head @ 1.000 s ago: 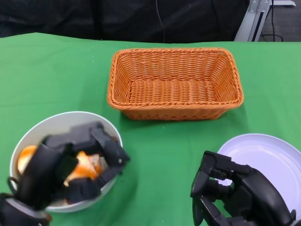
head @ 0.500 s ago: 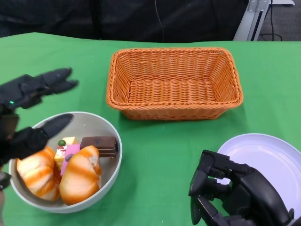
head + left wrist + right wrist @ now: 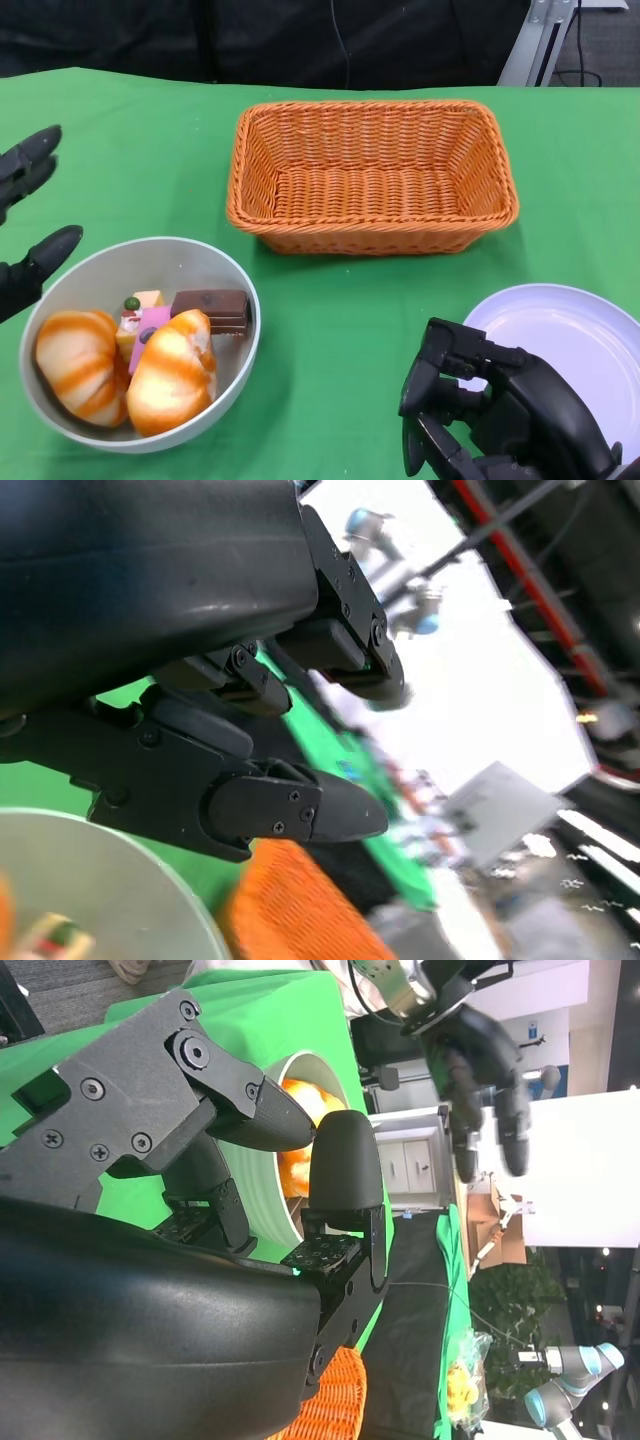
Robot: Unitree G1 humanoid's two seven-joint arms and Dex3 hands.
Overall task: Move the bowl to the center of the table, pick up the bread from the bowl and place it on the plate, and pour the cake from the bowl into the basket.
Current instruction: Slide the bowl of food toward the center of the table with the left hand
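Note:
A grey bowl [image 3: 222, 273] stands at the front left of the green table and holds two orange-striped bread rolls [image 3: 170, 372], a brown chocolate cake [image 3: 212, 303] and a pink and yellow cake [image 3: 145, 318]. My left hand [image 3: 25, 228] hovers at the far left edge beside the bowl, fingers spread, holding nothing. My right hand [image 3: 500, 415] hovers at the front right, fingers curled in, empty, above the near edge of the white plate [image 3: 570, 335]. The orange wicker basket [image 3: 372, 172] stands empty at the back centre. The bowl's rim [image 3: 300, 1150] shows in the right wrist view.
The green cloth [image 3: 350, 320] lies bare between bowl and plate. A dark backdrop runs behind the table's far edge, with a grey metal frame [image 3: 545, 30] at the back right.
My left hand has lifted off the bowl and swung out to the left edge, uncovering the bread and cakes. The bowl and my right hand stay put.

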